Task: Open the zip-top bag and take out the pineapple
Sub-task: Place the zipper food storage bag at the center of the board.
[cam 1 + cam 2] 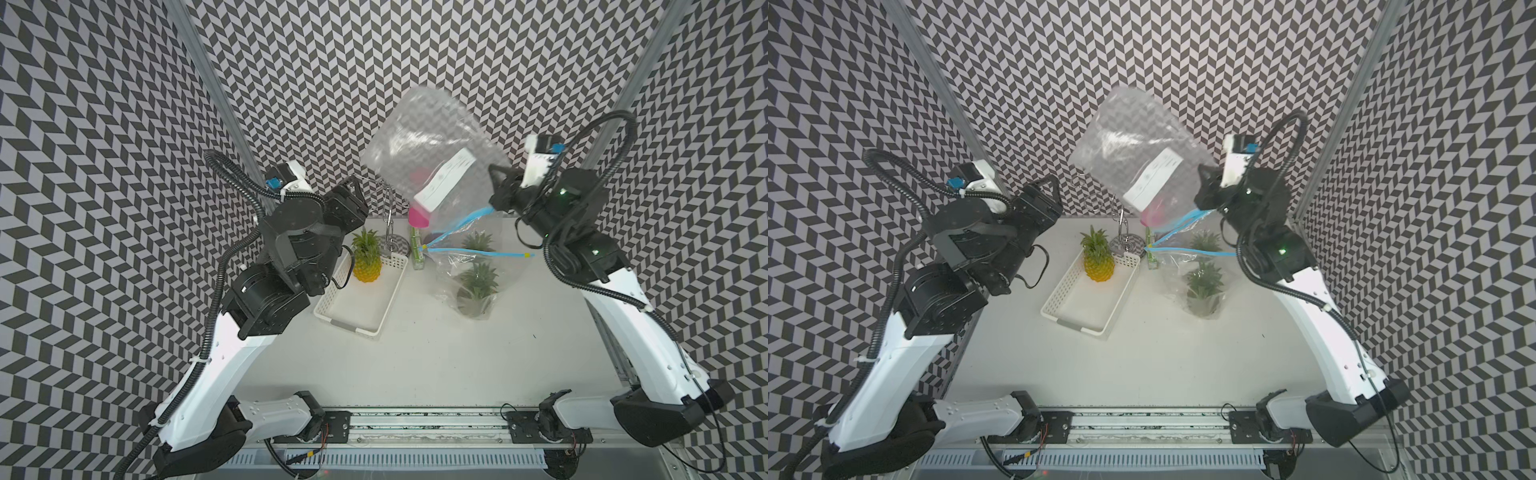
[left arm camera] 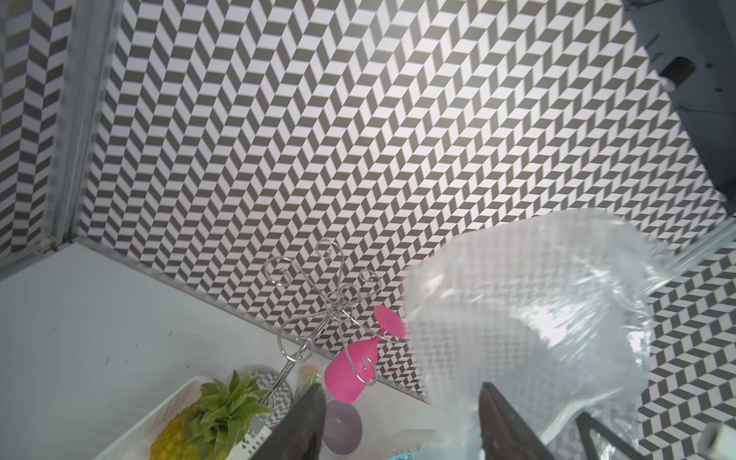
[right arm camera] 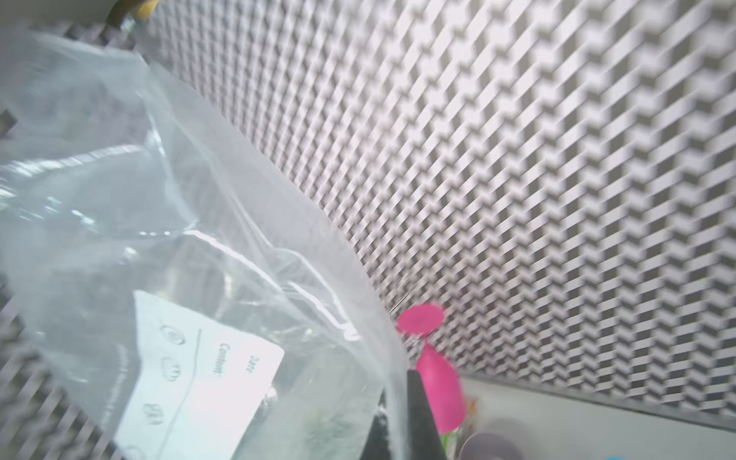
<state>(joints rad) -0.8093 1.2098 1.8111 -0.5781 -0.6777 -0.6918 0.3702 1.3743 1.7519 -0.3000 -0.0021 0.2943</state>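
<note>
Since your right gripper [image 1: 495, 179] pinches the bag [image 1: 415, 137] aloft and your left gripper [image 1: 353, 191] hangs half-open and empty, lower the bag clear of the pineapple [image 1: 366, 266] in the basket [image 1: 347, 328].

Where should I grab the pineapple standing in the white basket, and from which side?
Probably the leafy crown, from above: the pineapple stands upright at the far end of the white basket, crown topmost, with the walls close beside its body.
</note>
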